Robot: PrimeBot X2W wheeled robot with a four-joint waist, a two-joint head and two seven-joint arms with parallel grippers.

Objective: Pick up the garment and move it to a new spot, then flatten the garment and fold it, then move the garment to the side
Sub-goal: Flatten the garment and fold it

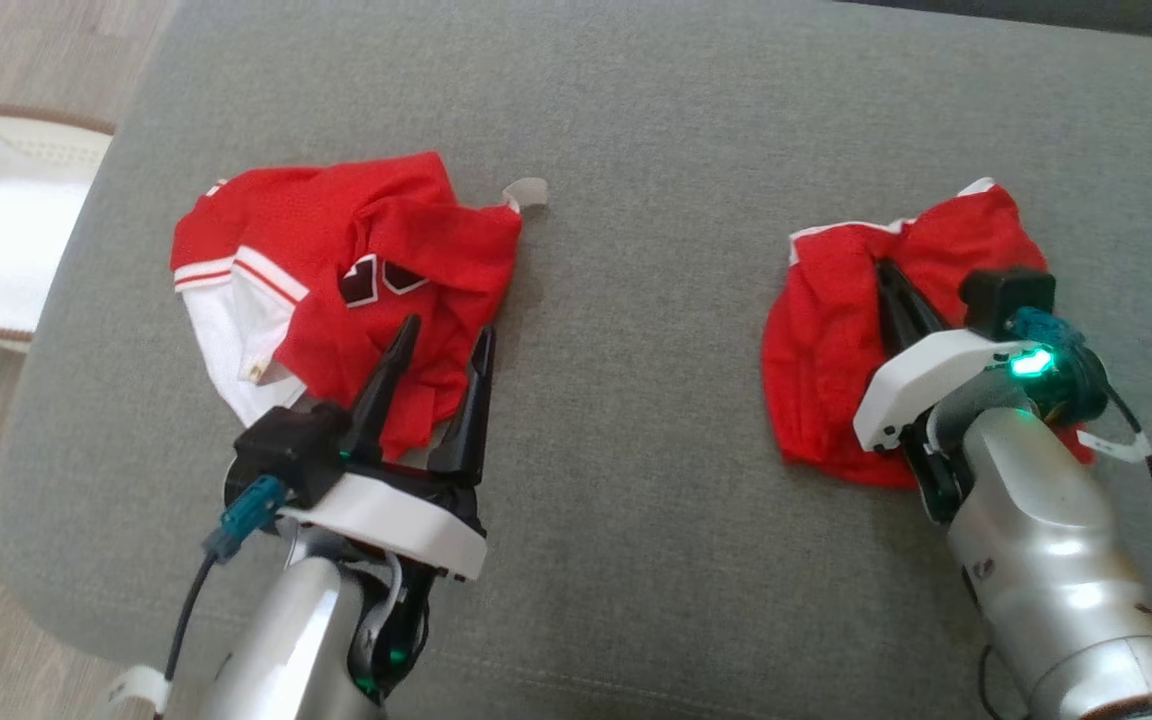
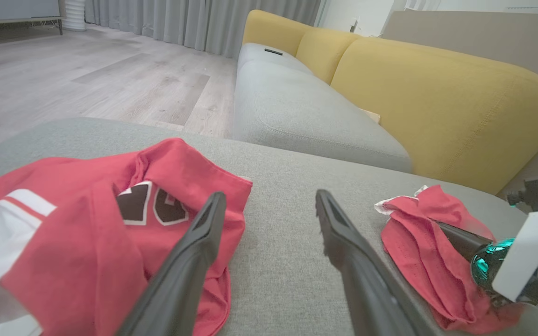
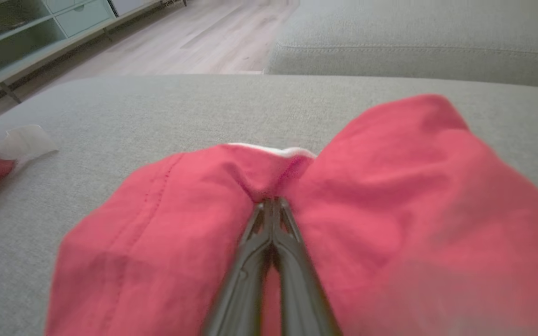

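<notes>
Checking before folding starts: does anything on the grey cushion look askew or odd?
Nothing spilled or damaged. The red-and-white mesh jersey lies crumpled, a white label sticking out; the other red fabric garment is bunched, pinched in the shut right tool.

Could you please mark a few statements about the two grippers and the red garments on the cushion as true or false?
1. The right gripper has its jaws shut on the plain red garment. True.
2. The left gripper is clamped on the red and white jersey. False: its jaws stand open over it.
3. Both garments lie on a wooden table. False: they lie on a grey cushion.
4. A yellow sofa stands beyond the cushion. True.
</notes>
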